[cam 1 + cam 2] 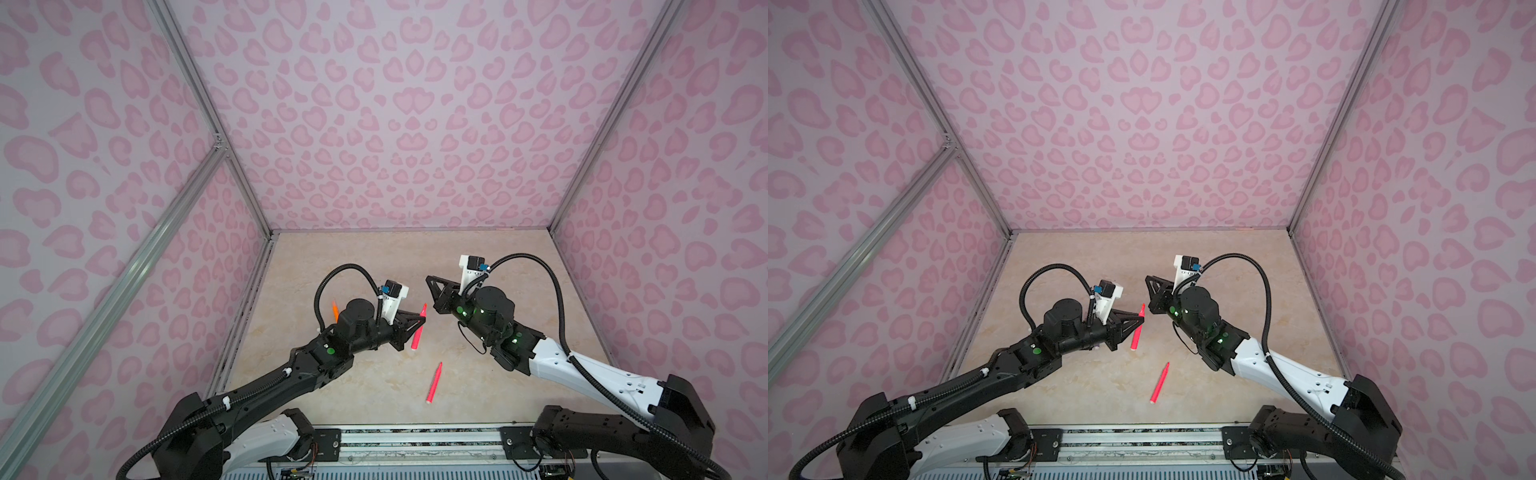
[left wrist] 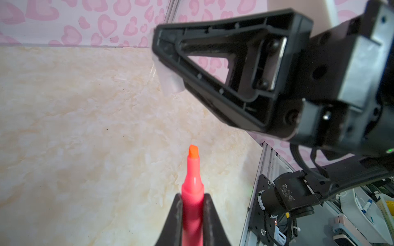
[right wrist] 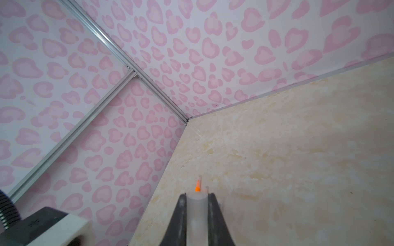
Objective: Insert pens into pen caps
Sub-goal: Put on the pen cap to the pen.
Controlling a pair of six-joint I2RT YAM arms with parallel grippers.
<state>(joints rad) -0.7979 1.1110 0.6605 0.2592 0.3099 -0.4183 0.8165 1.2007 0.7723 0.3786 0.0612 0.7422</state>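
Beige marbled tabletop (image 1: 374, 266). Left gripper (image 1: 422, 321) above mid-table, clamped on pink-red pen (image 1: 417, 336), tip toward right gripper (image 1: 429, 280), itself clamped on clear cap (image 2: 170, 82). Second pink-red pen (image 1: 434, 384) flat near front edge. Orange pen (image 1: 335, 309) behind left wrist.

Left gripper (image 1: 1141, 320) is clamping a pink-red pen (image 1: 1135, 336), its tip pointing toward the right gripper (image 1: 1148, 279), which is hovering close by, not touching. Second pink-red pen (image 1: 1160, 383) is lying loose on the beige table (image 1: 1079, 257), nearer the front.
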